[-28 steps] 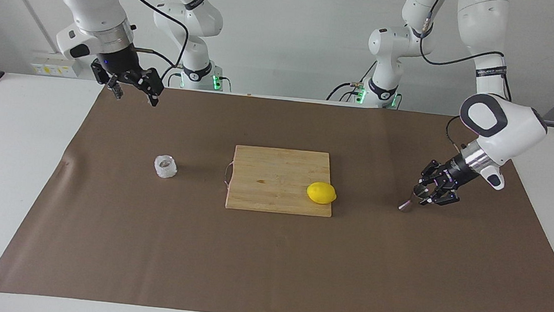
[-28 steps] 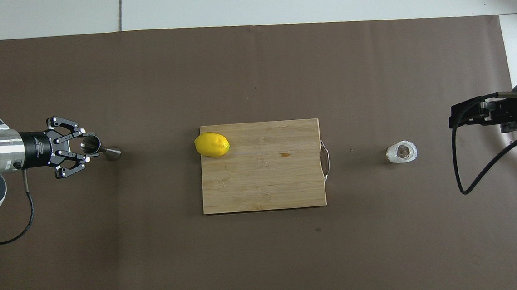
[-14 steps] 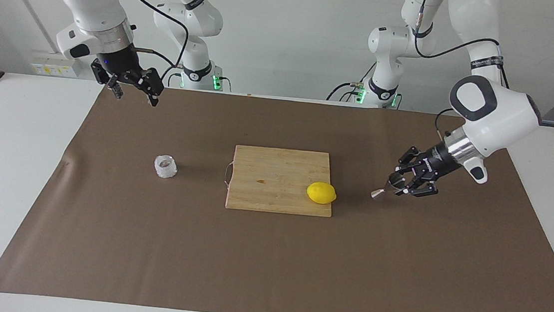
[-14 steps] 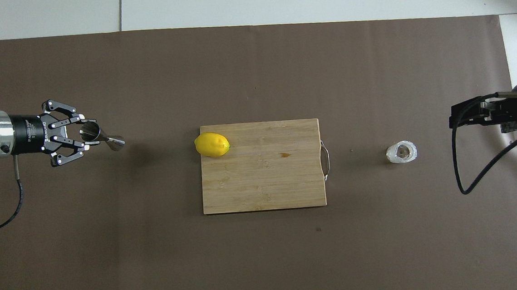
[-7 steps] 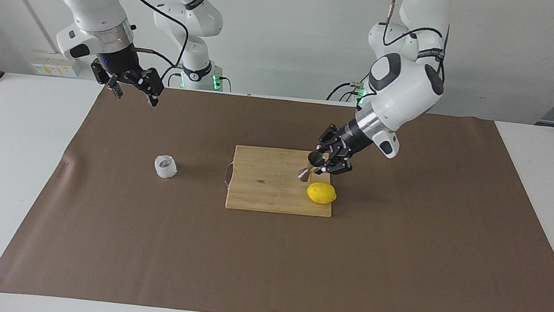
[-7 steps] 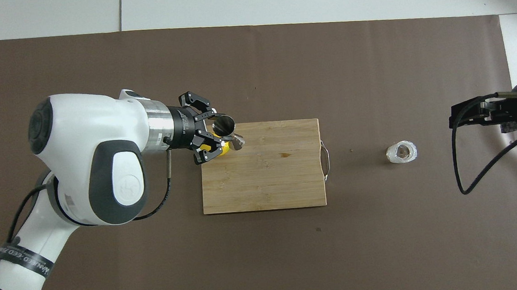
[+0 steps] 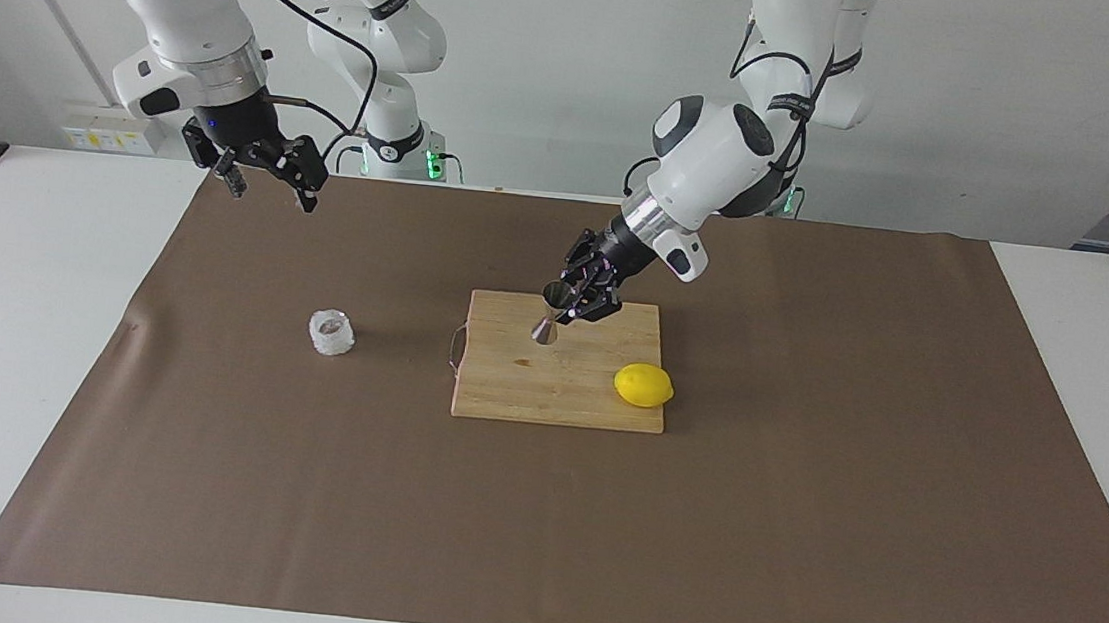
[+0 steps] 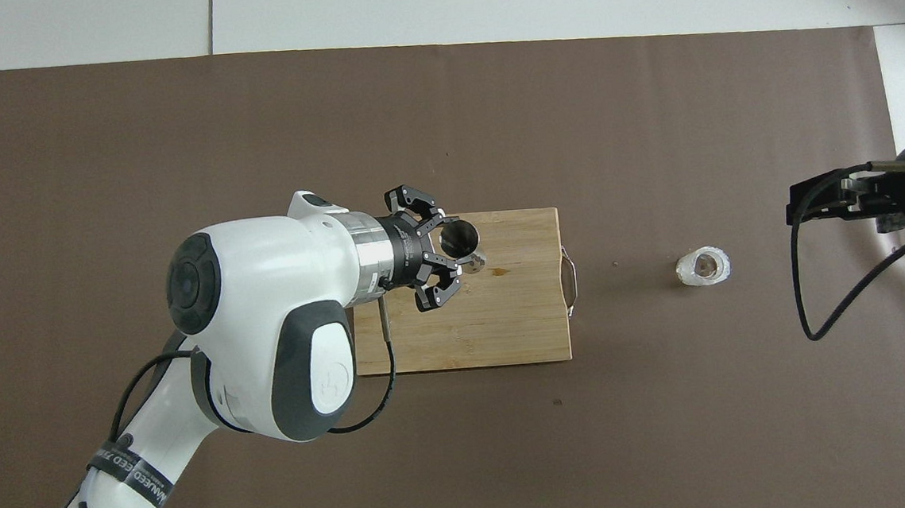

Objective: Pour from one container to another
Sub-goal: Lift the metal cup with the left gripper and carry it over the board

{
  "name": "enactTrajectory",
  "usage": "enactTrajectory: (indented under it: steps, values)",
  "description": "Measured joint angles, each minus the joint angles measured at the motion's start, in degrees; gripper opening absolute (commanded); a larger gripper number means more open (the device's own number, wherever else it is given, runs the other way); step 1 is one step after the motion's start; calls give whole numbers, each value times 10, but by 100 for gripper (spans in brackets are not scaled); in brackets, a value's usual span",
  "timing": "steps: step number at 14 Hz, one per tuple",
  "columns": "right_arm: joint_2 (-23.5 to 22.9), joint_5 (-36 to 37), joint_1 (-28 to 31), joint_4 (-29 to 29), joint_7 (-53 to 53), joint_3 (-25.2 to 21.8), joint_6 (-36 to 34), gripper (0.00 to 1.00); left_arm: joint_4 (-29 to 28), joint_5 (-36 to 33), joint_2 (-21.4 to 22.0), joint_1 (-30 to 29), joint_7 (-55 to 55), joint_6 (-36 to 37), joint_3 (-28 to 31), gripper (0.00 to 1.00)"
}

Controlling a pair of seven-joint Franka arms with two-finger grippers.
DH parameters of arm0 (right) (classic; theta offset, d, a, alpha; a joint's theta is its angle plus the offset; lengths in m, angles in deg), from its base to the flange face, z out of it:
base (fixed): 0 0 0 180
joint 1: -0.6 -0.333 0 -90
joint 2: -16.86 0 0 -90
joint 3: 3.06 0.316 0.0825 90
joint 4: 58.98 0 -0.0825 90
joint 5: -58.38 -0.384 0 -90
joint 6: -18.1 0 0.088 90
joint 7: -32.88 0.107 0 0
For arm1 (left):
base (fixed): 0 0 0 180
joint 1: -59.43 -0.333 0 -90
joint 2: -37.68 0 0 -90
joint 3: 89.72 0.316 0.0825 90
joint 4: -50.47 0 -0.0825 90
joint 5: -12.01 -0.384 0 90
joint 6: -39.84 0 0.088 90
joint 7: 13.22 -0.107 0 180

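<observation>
Jigger (image 7: 550,313) is pinched in your left gripper (image 7: 572,305), up in the air over the cutting board (image 7: 508,388), tilted w/ its upper mouth showing from above and lower cone pointing down toward the wood. Fingers are clamped on the upper cone near the rim, not the waist, so the hold looks shallow; a quick wrist swing could let it pivot or slip out. Whether anything's inside it, can't tell.

Glass cup (image 7: 331,332) sits on the brown mat (image 7: 198,481) toward the right arm's end, well apart from the left gripper and not under it. Your right gripper (image 7: 266,164) waits w/ fingers spread, over the mat edge near its own base, well above the cup and off to one side.

Risks, as I judge them:
- Setting the jigger down tilted: the narrow base could tip it over.
- Lemon (image 7: 643,385) lies on the board just below the arm's line; a low elbow could roll it.
- Faceted cup wall may slip in a spread-finger grab.
</observation>
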Motion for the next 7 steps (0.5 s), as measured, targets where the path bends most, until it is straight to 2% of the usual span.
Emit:
enactTrajectory:
  steps: [7]
  values:
    - [0, 0, 0, 0, 0, 0, 0, 100, -7, 0, -44, 34, 3, -59, 1, 0]
